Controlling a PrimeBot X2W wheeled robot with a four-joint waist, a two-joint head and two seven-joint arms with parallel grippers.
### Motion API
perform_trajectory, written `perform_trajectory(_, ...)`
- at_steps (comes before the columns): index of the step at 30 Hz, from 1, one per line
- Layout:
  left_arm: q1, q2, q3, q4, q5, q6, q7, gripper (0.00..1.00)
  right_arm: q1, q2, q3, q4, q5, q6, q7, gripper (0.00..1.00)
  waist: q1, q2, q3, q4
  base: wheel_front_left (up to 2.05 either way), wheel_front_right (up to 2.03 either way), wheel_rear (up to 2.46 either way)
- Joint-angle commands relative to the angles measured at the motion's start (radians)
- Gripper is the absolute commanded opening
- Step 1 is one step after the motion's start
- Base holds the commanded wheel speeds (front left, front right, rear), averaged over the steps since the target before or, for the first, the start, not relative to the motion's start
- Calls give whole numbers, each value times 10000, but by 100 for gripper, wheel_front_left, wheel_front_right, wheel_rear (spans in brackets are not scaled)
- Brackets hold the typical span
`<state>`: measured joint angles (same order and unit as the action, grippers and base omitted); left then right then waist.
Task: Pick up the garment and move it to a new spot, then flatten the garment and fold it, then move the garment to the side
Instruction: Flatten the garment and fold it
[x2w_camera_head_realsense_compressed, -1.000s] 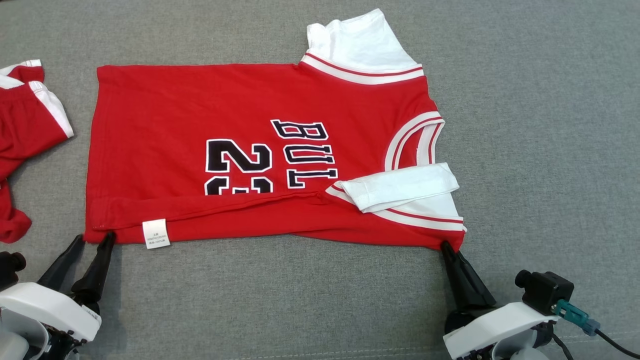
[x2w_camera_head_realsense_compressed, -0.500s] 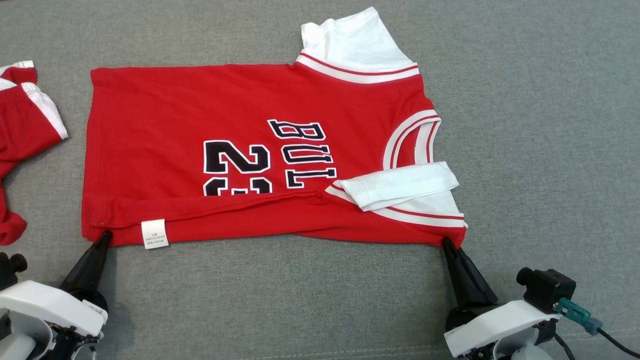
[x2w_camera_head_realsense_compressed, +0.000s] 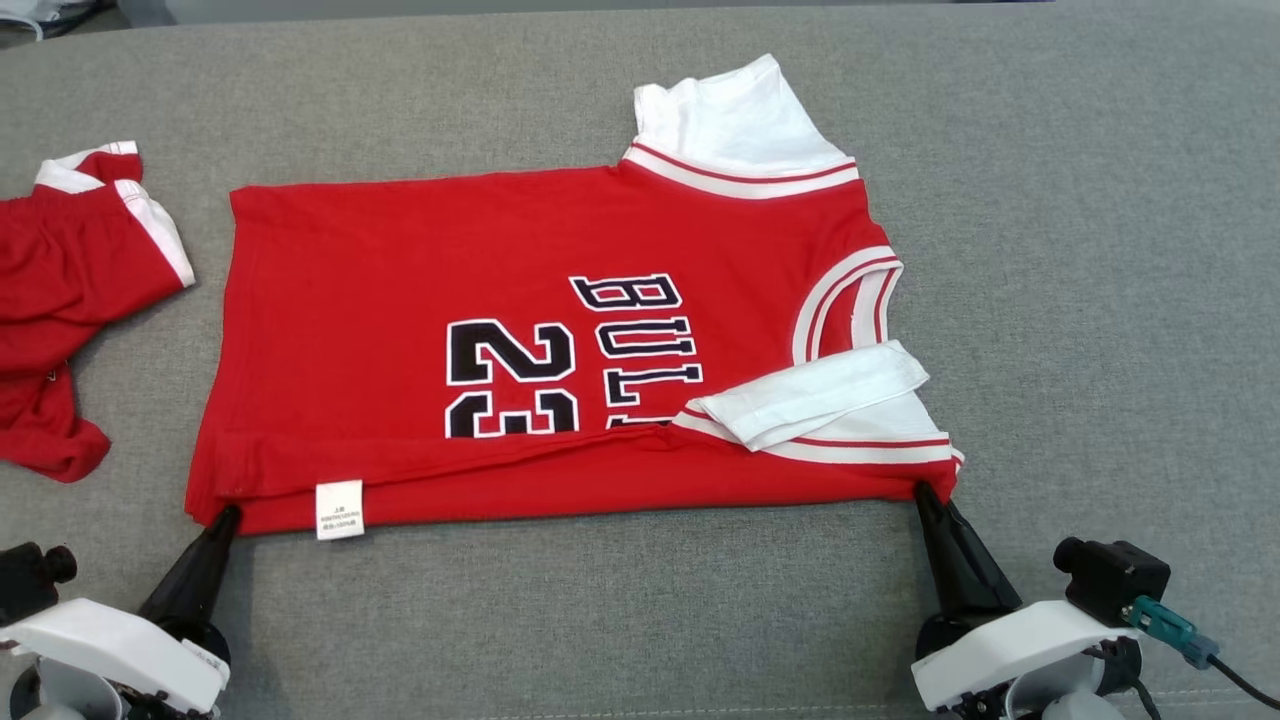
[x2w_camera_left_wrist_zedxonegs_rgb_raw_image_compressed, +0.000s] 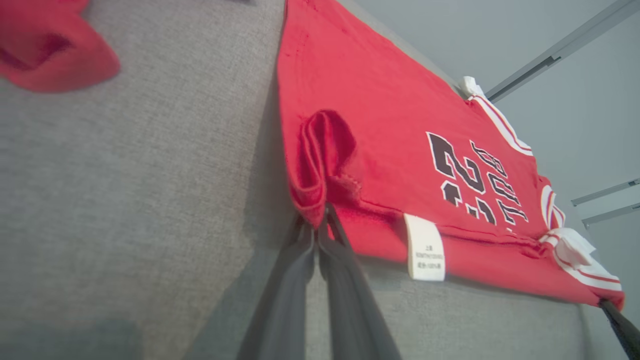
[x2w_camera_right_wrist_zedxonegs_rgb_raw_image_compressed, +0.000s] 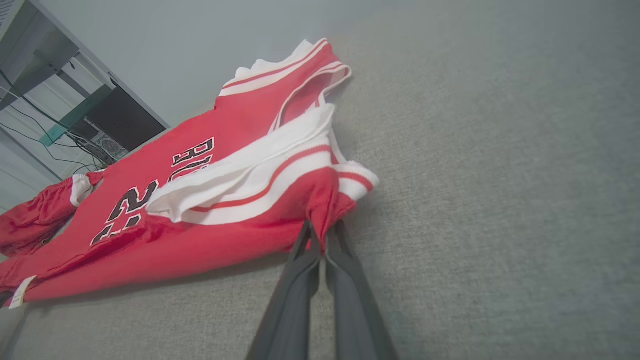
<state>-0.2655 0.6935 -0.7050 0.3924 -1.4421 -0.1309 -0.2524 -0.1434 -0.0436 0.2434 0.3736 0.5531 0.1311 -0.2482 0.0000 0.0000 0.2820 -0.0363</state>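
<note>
Tightly shut, left gripper (x2w_camera_head_realsense_compressed: 228, 512) and right gripper (x2w_camera_head_realsense_compressed: 920, 490) each pinch a garment (x2w_camera_head_realsense_compressed: 400, 300) corner

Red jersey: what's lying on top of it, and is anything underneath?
A folded white sleeve lies on the red jersey beside its collar, and its near edge is folded over, hiding part of the printed 23. Grey surface shows around it; what lies beneath is covered.

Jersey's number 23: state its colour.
The number on the jersey is black, outlined white; head view shows it best.

surf: grey fabric top (x2w_camera_head_realsense_compressed: 1050, 250) | on it: red jersey (x2w_camera_head_realsense_compressed: 400, 300) ctr, flat | red shorts (x2w_camera_head_realsense_compressed: 60, 300) far L
</note>
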Motion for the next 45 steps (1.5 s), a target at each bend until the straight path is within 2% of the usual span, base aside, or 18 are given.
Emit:
perform_trajectory(1, -99, 482, 390, 14, 62, 2, -93, 0, -50, -66, 142, -146, -50, -4, -136, 0, 0, 0, -71, 30, 0, 0, 0)
perform_trajectory(4, 140, 208, 131, 494, 348, 2, -93, 0, 59, -66, -21, -5, -139, -4, 195, 0, 0, 0, -463, 79, 0, 0, 0)
perform_trajectory(22, 314, 27, -238, 1033, 823, 2, -93, 0, 990, -66, -614, -892, -354, -4, 1469, 2, 0, 0, -740, 168, 0, 0, 0)
perform_trajectory(23, 276, 28, -276, 1052, 867, 2, -93, 0, 981, -66, -646, -855, -358, -4, 1469, 42, 0, 0, -716, 168, 0, 0, 0)
perform_trajectory(24, 226, 24, -284, 1054, 935, 2, -93, 28, 957, -66, -658, -814, -350, -4, 1448, 100, 0, 0, -694, 170, 0, 0, 0)
perform_trajectory(25, 163, 25, -264, 1062, 1059, 2, -93, 86, 924, -66, -646, -778, -372, -4, 1409, 100, 0, 0, -670, 173, 0, 0, 0)
perform_trajectory(26, 112, 9, -226, 1069, 1167, 2, -93, 100, 889, -66, -635, -753, -380, -4, 1344, 100, 0, 0, -654, 176, 0, 0, 0)
perform_trajectory(38, -255, -194, 287, 1331, 2967, 2, -93, 100, 477, -66, -725, -513, -732, -4, 540, 100, 0, 0, -580, 109, 0, 0, 0)
perform_trajectory(45, -384, -363, 803, 1235, 3474, 2, -93, 100, 254, -66, -560, -667, -818, -4, 280, 100, 0, 0, -610, -19, 0, 0, 0)
